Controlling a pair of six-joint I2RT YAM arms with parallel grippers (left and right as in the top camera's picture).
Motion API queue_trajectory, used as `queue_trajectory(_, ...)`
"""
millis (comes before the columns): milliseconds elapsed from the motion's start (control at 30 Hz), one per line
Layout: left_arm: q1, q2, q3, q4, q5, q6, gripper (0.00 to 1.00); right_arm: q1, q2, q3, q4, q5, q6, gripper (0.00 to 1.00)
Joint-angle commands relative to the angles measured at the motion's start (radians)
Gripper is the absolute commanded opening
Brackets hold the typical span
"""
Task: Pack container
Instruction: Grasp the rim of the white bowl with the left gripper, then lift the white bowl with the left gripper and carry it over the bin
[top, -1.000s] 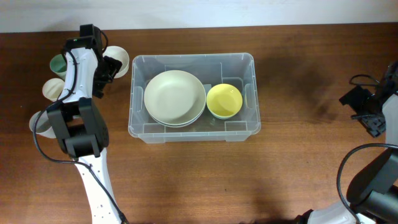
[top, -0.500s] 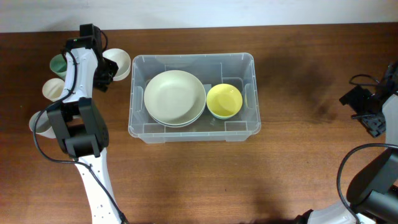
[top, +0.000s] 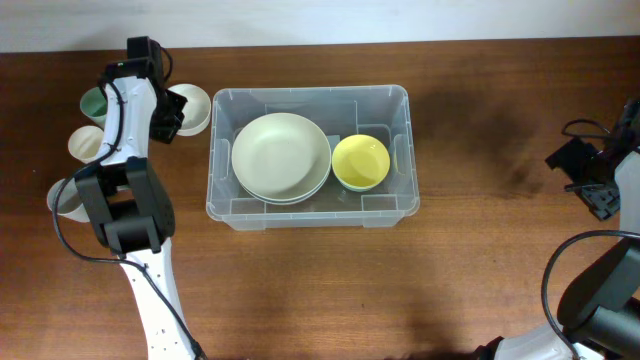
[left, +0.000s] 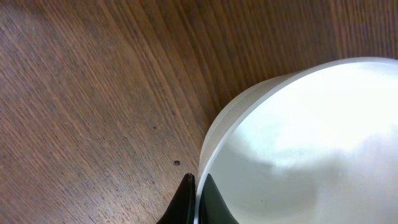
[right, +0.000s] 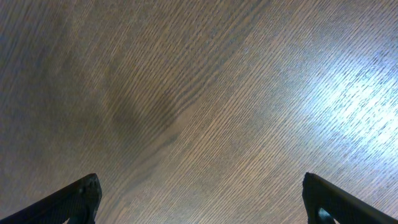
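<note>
No writing can be read in any view.

The left pincer (top: 172, 112) is closed tight on the rim of a white bowl (top: 190, 105). In the left wrist view its two dark fingers (left: 181, 202) are pressed together with the thin wall of the white bowl (left: 298, 143) between them, one finger outside and one inside. The bowl stands upright on the worktop (top: 480, 270), just beside the container's far left corner.

The right pincer (top: 585, 175) is at the right edge of the worktop, well apart from everything else. In the right wrist view, the right pincer (right: 199, 186) has its fingers spread wide, with only bare wood between them; it holds and touches nothing.

The container (top: 310, 92) sits in the middle of the worktop, slightly left of centre. Inside it, a large cream bowl (top: 281, 155) fills the left part, with a second rim showing under it. A smaller yellow bowl (top: 360, 160) lies to its right, touching or nearly touching it.

A green cup (top: 95, 102) and a cream cup (top: 85, 143) stand to the left of the left arm.
</note>
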Motion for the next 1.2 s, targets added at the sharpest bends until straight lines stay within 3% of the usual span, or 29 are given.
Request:
queue_trajectory(0,0.009,0.010,0.004,0.006,-0.003,0.008,0.01,0.003,-0.006,-0.001,0.000,0.005,0.006,0.99)
queue_trajectory(267,0.009,0.010,0.091,0.091,0.076,0.098,0.01,0.003,-0.006,-0.001,0.000,0.005,0.006,0.99)
queue_trajectory(467,0.008,0.008,0.387,0.081,0.163,0.248,0.01,0.003,-0.006,-0.001,0.000,0.005,0.006,0.99)
queue_trajectory(567,0.002,0.004,0.553,0.019,0.241,0.280,0.01,0.003,-0.006,-0.001,0.000,0.005,0.006,0.99)
queue_trajectory(667,-0.021,0.004,0.687,-0.059,0.336,0.403,0.01,0.003,-0.006,-0.001,0.000,0.005,0.006,0.99)
queue_trajectory(767,-0.068,0.004,0.777,-0.205,0.402,0.450,0.01,0.003,-0.006,-0.001,0.000,0.005,0.006,0.99)
queue_trajectory(967,-0.225,0.005,0.790,-0.450,0.468,0.636,0.01,0.003,-0.006,-0.001,0.000,0.005,0.006,0.99)
queue_trajectory(1167,-0.365,0.005,0.790,-0.518,0.463,0.663,0.01,0.003,-0.006,-0.001,0.000,0.005,0.006,0.99)
